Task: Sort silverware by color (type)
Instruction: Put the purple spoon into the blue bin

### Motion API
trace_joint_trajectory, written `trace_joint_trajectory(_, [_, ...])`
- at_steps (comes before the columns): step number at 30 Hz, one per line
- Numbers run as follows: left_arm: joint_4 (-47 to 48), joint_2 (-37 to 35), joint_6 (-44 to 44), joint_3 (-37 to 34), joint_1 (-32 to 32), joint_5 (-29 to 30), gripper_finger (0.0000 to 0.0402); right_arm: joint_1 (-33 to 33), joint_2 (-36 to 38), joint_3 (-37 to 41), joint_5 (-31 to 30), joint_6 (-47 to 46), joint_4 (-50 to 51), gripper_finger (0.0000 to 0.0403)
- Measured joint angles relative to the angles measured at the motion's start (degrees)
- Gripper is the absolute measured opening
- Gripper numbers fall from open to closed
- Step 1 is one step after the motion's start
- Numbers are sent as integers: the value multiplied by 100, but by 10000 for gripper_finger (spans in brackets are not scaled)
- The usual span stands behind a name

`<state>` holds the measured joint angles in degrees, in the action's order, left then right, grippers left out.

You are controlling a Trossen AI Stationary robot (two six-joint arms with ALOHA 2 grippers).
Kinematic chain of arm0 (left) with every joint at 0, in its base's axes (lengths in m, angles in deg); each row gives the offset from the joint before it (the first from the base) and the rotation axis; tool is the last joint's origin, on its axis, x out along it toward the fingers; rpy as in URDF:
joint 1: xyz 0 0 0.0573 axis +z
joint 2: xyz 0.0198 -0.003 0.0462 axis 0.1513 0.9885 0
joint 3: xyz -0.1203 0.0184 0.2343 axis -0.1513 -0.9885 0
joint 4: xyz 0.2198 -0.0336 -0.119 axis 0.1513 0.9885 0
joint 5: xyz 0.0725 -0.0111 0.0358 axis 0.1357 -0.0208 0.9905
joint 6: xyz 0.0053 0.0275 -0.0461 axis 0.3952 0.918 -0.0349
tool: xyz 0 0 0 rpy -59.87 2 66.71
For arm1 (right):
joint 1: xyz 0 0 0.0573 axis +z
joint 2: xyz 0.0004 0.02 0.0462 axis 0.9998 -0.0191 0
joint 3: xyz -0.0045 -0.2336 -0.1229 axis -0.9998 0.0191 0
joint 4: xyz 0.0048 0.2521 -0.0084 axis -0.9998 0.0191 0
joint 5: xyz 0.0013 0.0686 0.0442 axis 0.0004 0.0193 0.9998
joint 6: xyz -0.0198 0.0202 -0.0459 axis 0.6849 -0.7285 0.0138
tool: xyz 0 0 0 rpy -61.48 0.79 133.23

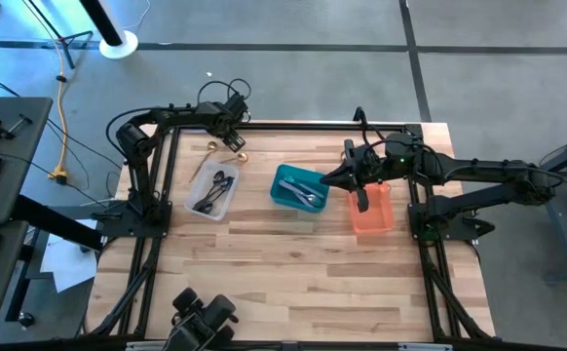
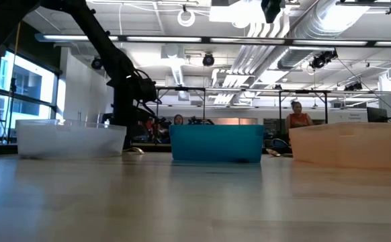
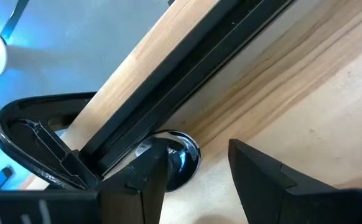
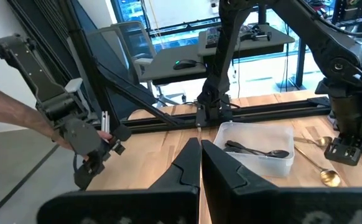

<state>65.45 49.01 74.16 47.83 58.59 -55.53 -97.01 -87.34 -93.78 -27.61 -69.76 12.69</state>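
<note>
Wooden tabletop fills the high view: a clear bin [image 1: 211,192] of dark utensils on the left, a teal bin [image 1: 298,189] of silver ones in the middle, an orange bin [image 1: 372,209] on the right. Two gold spoons [image 1: 227,159] lie loose on the wood at the far left, just beside the left gripper [image 1: 233,137]. The right gripper [image 1: 359,177] hangs over the teal bin's right edge, fingers pressed together.

Low view: three bins in a row, contents hidden.

Left wrist view: fingers spread above a spoon bowl [image 3: 176,160] beside the table's dark rail.

Right wrist view: gold spoons [image 4: 321,158] lie near the clear bin.

These spoons are likely light, stiff and slippery — the thin handle, lying flat, looks the best place to pinch.
</note>
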Motion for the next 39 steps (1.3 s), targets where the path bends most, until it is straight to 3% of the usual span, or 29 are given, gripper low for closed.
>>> trace_joint_trajectory(22, [-277,15,127,-18,273,81,156,0,0,0,0,-156,-2,0])
trace_joint_trajectory(25, [-290,18,318,-25,281,124,129,0,0,0,0,-168,-1,0])
trace_joint_trajectory(32, [-288,34,472,-31,309,187,15,0,0,0,0,-293,-1,0])
trace_joint_trajectory(39, [-163,25,331,-14,309,99,10,0,0,0,0,-278,-2,0])
